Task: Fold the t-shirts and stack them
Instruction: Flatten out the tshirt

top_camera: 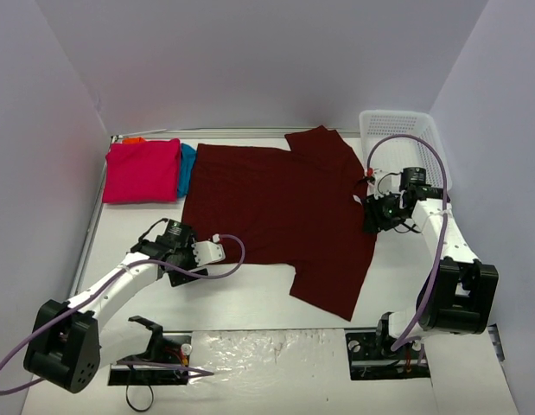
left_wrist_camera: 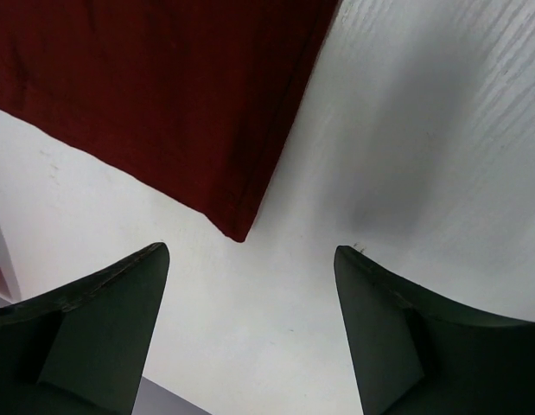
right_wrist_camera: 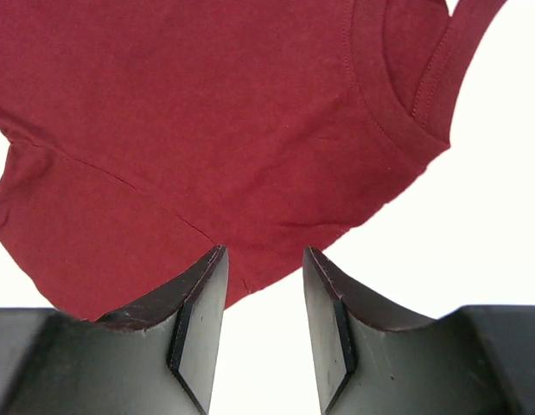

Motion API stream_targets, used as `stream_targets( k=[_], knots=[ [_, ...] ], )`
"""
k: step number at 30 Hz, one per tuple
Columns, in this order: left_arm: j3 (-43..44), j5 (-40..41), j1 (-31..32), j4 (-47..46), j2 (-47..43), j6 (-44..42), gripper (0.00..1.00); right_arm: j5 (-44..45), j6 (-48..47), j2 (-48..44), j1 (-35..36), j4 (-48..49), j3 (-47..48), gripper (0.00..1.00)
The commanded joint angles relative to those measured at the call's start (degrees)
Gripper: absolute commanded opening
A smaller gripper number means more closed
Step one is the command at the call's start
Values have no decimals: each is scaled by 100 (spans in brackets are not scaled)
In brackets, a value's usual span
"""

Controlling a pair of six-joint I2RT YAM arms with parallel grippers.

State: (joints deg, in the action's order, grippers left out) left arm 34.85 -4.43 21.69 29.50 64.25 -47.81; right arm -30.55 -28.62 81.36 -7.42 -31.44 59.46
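The maroon t-shirt (top_camera: 276,207) is spread flat across the middle of the table (top_camera: 250,303), between the two tools. The left tool (left_wrist_camera: 250,252) is held over the table with its fingers (left_wrist_camera: 120,303) wide apart. The shirt's bottom corner lies directly ahead of the gap and is touched by neither finger. The right tool (right_wrist_camera: 264,252) is partly open at the shirt's opposite edge, with the collar (right_wrist_camera: 405,121) ahead of it and to its right. The cloth's edge reaches in between its fingertips, and bare table shows through the rest of the gap, so no grip is seen. Well ahead and to the left of the left tool, a folded pink t-shirt (top_camera: 142,170) is laid, with a teal t-shirt (top_camera: 187,167) showing at its right side and an orange t-shirt (top_camera: 134,139) at its far edge. A white mesh basket (top_camera: 401,121) stands beyond the right tool.
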Motion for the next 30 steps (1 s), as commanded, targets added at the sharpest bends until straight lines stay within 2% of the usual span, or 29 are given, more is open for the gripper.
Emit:
stream_targets(
  k=[1,7,11,13,18,21,26,30],
  knots=[
    [-57,73,28,-277,70,-228,76,-127,15,-6,-93,-73,4,37],
    [-417,311,28,-629,132,-316,75,-154,15,-68,-189,-73,-22,37],
    [-479,381,28,-796,368,-325,61,-188,23,-59,-242,-64,-31,38],
    [-479,390,28,-892,448,-308,58,-197,23,-77,-269,-73,-22,37],
    [-479,381,28,-1077,641,-220,42,-224,32,-68,-313,-73,-31,37],
    [-435,390,28,-1095,773,-185,38,-215,41,-50,-313,-73,-31,37],
    [-409,390,28,-1200,1010,-167,24,-215,41,-50,-321,-64,-31,37],
    [-418,390,19,-1192,1063,-167,18,-215,41,-59,-321,-73,-31,37]
  ],
)
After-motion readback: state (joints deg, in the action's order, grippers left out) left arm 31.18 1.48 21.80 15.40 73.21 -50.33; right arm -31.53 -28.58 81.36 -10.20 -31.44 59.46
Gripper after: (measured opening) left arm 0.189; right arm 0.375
